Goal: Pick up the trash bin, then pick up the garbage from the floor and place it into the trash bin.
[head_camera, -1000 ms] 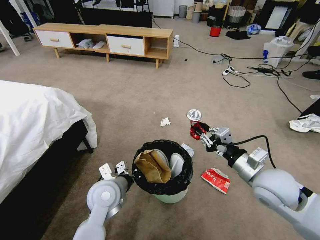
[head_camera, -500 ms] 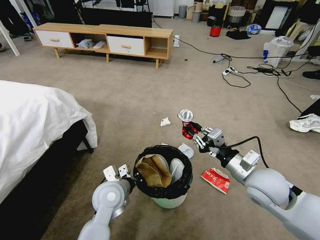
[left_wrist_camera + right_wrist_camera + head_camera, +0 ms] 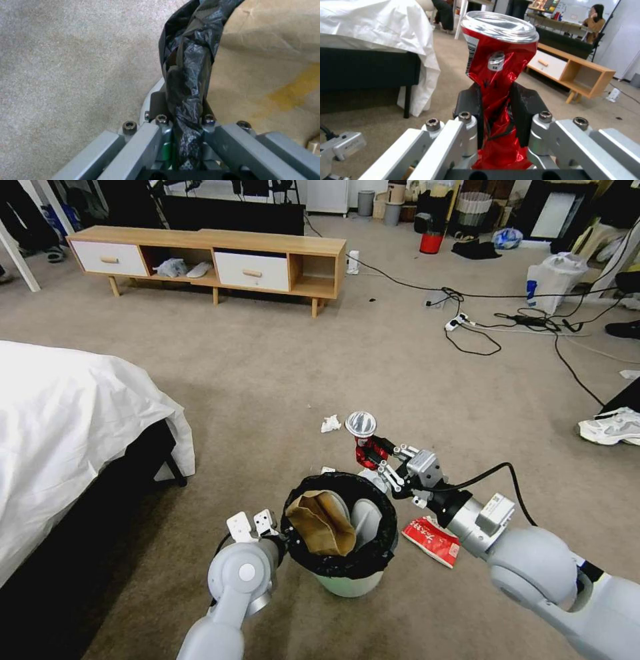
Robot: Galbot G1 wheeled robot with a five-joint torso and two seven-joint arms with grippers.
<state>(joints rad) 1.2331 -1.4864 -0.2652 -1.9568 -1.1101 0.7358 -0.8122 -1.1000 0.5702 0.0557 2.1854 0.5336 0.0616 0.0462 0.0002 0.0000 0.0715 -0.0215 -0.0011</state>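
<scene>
1. One crushed red can [image 3: 365,441] is sitting clenched in the right gripper [image 3: 381,455], pads squeezing its dented waist, silver top pointing up and away from the wrist.
2. Key relation: can is hanging just beyond the far rim of the trash bin [image 3: 347,577], slightly to its right side; the opening lies toward the robot and to the left of the can. Can's long axis is roughly upright, tilted a little.
3. Right arm is reaching forward and inward across the body, forearm angled over the red-and-white carton [image 3: 431,540] lying on the floor [image 3: 280,380] beside the bin.
4. Left gripper [image 3: 181,120] is pinching the bin's black bag [image 3: 333,563] and rim on the near-left side, holding the bin up; brown paper bag [image 3: 321,522] is already inside.
5. Judgement: right arm is the nearer one; a short pull back over the opening looks sufficient before letting go.
6. White tissue [image 3: 330,423] is lying on the carpet past the can, not yet collected.
</scene>
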